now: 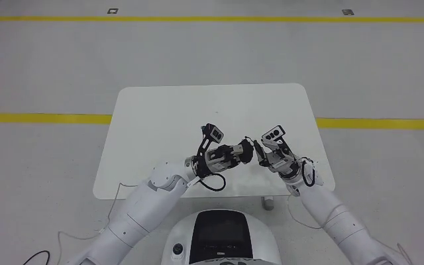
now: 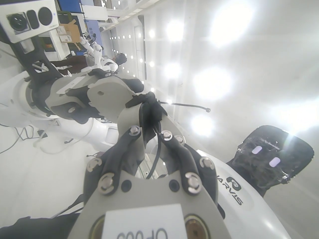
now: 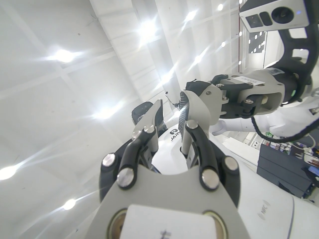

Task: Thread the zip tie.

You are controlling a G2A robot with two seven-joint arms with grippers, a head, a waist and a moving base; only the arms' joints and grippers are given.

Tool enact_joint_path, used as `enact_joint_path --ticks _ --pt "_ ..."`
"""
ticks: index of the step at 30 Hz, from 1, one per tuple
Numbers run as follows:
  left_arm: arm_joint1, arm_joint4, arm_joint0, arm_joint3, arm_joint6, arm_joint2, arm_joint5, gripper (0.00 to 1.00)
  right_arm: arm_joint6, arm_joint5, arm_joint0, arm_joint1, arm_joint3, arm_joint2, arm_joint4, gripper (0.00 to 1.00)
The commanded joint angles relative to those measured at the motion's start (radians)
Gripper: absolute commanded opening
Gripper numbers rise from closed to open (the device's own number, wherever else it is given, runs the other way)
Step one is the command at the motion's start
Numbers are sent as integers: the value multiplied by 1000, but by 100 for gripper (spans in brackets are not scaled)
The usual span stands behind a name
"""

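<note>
The zip tie is held clamped in the fingers of the left gripper, one end jutting free above the desk. The right gripper is poised just beside, fingers slightly open. Threading appears unstarted; that free end likely needs catching next.

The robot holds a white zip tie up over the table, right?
No. The zip tie is black, not white; the left wrist view shows it. The robot does hold it up over the table.
</note>
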Motion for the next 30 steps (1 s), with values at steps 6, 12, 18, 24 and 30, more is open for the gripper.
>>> enact_joint_path --ticks 6,12,18,24,30 --pt "0 0 0 0 0 0 0 0 0 5 -2 -7 -2 9 -16 9" --pt "0 0 0 0 0 0 0 0 0 8 -5 -13 3 16 -28 0" --pt "0 0 0 0 0 0 0 0 0 12 -7 -17 9 25 -39 0" --pt "0 0 0 0 0 0 0 0 0 19 -12 -19 18 38 -48 0" --pt "0 0 0 0 0 0 0 0 0 26 -15 -22 31 49 -56 0"
